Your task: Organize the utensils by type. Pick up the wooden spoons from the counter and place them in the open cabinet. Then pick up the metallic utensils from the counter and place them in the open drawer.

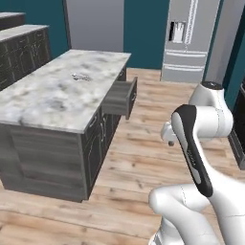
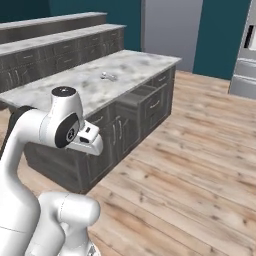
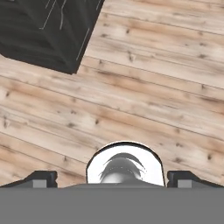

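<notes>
Small silver metallic utensils (image 1: 81, 76) (image 2: 107, 76) lie near the middle of the marble counter (image 1: 43, 98) (image 2: 135, 62). On the island's side below them, the open drawer (image 1: 120, 98) (image 2: 141, 94) juts out over the floor. My gripper (image 3: 112, 180) points down at the wooden floor beside the island, a good way short of the drawer. Its dark fingertips (image 3: 41, 178) stand wide apart with nothing between them, so it is open. The wooden spoons and the open cabinet are out of view.
A steel fridge (image 1: 189, 38) stands against the teal back wall. Stepped grey counters (image 2: 55, 37) run behind the island. In the hand view a dark base-unit corner (image 3: 43, 30) shows at the upper left. Wood floor (image 2: 200, 150) spreads to the right.
</notes>
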